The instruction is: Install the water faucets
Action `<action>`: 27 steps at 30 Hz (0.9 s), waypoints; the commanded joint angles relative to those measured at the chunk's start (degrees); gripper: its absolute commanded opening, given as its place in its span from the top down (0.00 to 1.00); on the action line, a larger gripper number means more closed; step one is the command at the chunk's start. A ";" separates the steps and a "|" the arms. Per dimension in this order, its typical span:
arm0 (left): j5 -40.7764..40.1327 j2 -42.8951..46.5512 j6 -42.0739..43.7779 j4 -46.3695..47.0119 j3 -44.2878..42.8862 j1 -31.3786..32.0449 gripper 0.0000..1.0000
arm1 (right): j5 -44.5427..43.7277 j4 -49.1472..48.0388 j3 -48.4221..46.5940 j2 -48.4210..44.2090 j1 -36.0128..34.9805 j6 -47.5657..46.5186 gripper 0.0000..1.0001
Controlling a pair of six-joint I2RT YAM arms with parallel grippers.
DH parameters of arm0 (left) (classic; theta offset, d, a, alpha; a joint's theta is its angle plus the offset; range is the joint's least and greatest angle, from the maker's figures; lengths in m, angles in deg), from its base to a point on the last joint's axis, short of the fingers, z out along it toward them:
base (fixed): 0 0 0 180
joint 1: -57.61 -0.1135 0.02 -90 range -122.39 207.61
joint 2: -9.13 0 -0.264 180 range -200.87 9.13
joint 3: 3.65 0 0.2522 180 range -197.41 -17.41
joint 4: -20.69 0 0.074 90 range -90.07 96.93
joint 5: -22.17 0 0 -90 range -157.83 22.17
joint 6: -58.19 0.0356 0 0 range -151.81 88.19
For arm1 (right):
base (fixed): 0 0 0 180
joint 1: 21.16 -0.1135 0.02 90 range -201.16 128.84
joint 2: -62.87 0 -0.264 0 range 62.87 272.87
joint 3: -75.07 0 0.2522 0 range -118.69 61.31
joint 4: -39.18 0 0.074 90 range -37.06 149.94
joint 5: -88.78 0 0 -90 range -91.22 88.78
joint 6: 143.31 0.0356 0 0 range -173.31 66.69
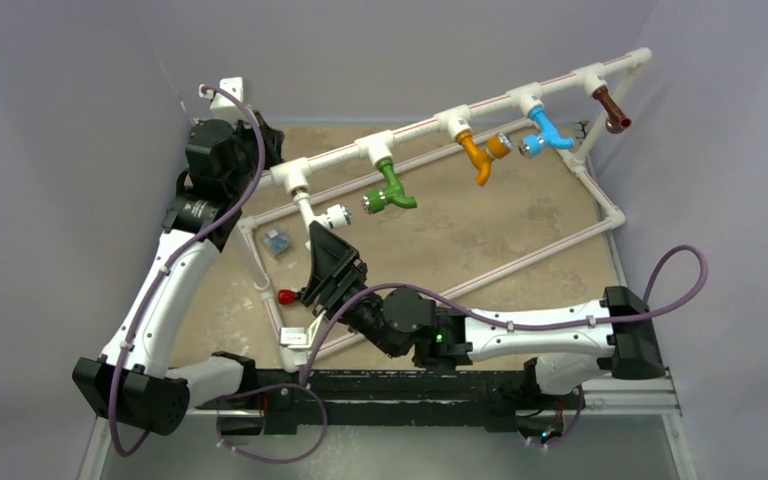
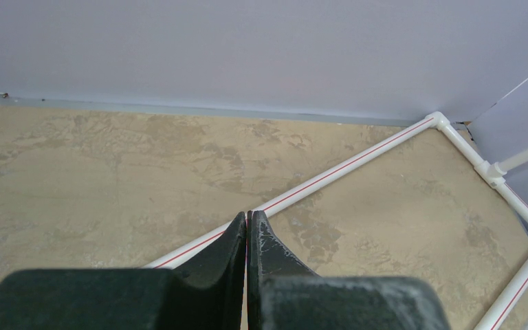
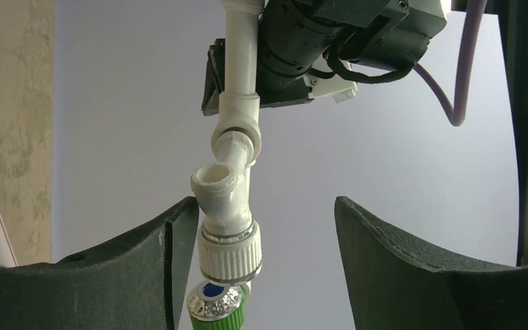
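Observation:
Five water faucets hang from the raised white pipe (image 1: 415, 128): white (image 1: 322, 213), green (image 1: 390, 191), orange (image 1: 480, 153), blue (image 1: 548, 135) and brown (image 1: 612, 108). My right gripper (image 1: 318, 233) is open just below the white faucet. In the right wrist view the white faucet (image 3: 228, 206) sits between the open fingers (image 3: 130, 268), close to the left one and apart from the right one. The green faucet's silvery end (image 3: 214, 301) shows below it. My left gripper (image 1: 263, 140) is at the far left corner, shut and empty (image 2: 247, 214).
A small red-and-black piece (image 1: 287, 297) and a small bluish piece (image 1: 276, 242) lie on the tan board inside the low pipe frame (image 1: 520, 262). Grey walls close in at the back and both sides. A red-striped pipe (image 2: 357, 161) runs ahead of my left gripper.

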 commanded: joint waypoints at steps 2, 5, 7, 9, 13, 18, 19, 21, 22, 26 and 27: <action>3.71 -1.12 0.79 -8.62 2.63 0.57 1.00 | 2.09 -1.78 -1.45 0.01 1.73 1.08 0.27; 3.82 -1.20 0.79 -8.66 2.63 0.57 1.00 | 2.53 -0.80 -1.79 0.65 2.94 2.10 0.28; 3.91 -1.18 0.79 -8.70 2.63 0.57 1.00 | 3.32 -0.79 -1.82 0.88 3.57 3.04 0.28; 3.87 -1.17 0.79 -8.62 2.61 0.57 1.00 | 3.88 -0.88 -2.03 1.22 4.10 3.99 0.31; 3.99 -1.36 0.79 -8.72 2.56 0.57 1.00 | 4.95 -1.83 -2.31 2.27 4.68 5.35 0.35; 4.00 -1.38 0.79 -8.75 2.63 0.57 1.00 | 5.59 -3.06 -2.86 3.77 5.48 6.81 0.41; 4.00 -1.38 0.79 -8.71 2.63 0.57 1.00 | 5.64 -3.07 -3.01 3.91 5.69 7.09 0.43; 4.10 -1.38 0.79 -8.71 2.62 0.57 1.00 | 5.51 -3.56 -3.15 4.17 6.07 7.47 0.48; 4.14 -1.38 0.79 -8.70 2.59 0.57 1.00 | 5.27 -3.87 -3.15 4.32 6.30 7.64 0.49; 4.17 -1.29 0.79 -8.75 2.63 0.57 1.00 | 5.13 -5.70 -2.73 4.50 7.17 8.11 0.53; 4.17 -1.25 0.79 -8.71 2.63 0.57 1.00 | 5.03 -6.13 -2.64 4.62 7.32 8.26 0.54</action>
